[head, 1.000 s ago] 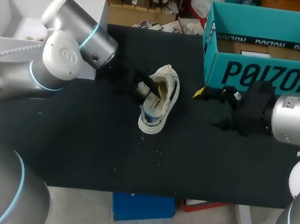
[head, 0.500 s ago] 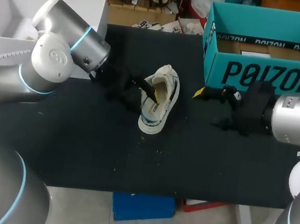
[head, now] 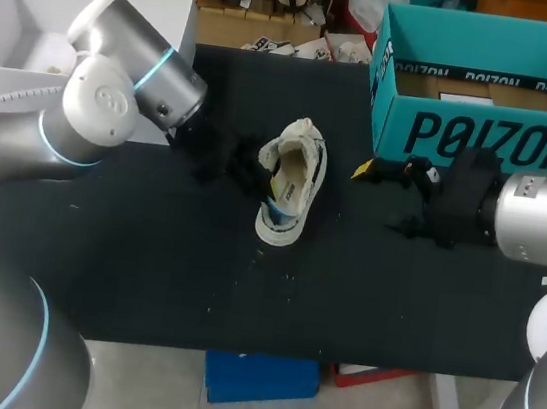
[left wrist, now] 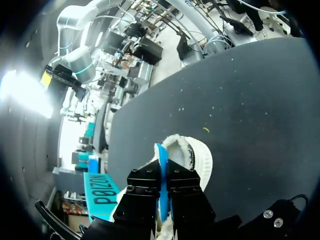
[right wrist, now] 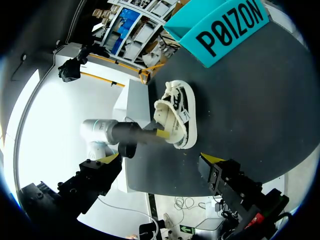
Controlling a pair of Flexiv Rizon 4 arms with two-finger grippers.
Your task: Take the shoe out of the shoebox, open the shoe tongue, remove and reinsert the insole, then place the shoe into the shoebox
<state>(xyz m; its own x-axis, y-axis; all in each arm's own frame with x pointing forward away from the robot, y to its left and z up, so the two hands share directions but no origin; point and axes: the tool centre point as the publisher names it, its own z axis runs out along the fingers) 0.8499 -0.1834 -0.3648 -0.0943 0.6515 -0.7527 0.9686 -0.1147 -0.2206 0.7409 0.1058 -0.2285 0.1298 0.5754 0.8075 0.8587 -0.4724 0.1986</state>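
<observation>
A cream low sneaker (head: 294, 189) lies on the black table (head: 145, 258), its opening turned toward my left arm. My left gripper (head: 264, 183) is at the shoe's opening, shut on the edge of the blue insole (left wrist: 160, 156), which stands up thin between its black fingers (left wrist: 144, 186). In the left wrist view the left gripper (left wrist: 162, 173) has the sneaker's fleecy heel (left wrist: 192, 154) just ahead. My right gripper (head: 384, 194) hangs open in front of the teal shoebox (head: 480, 91), well right of the shoe. From the right wrist view the right gripper (right wrist: 162, 165) is wide apart, the sneaker (right wrist: 176, 119) far ahead.
The open teal shoebox stands at the back right corner of the table. A white box (head: 34, 32) sits at the back left, behind my left arm (head: 117, 93). Small crumbs dot the mat in front of the shoe.
My left gripper drew back a little from the shoe, then came in again and shut on the insole's edge. The shoe shifted slightly. The right arm stayed still.
</observation>
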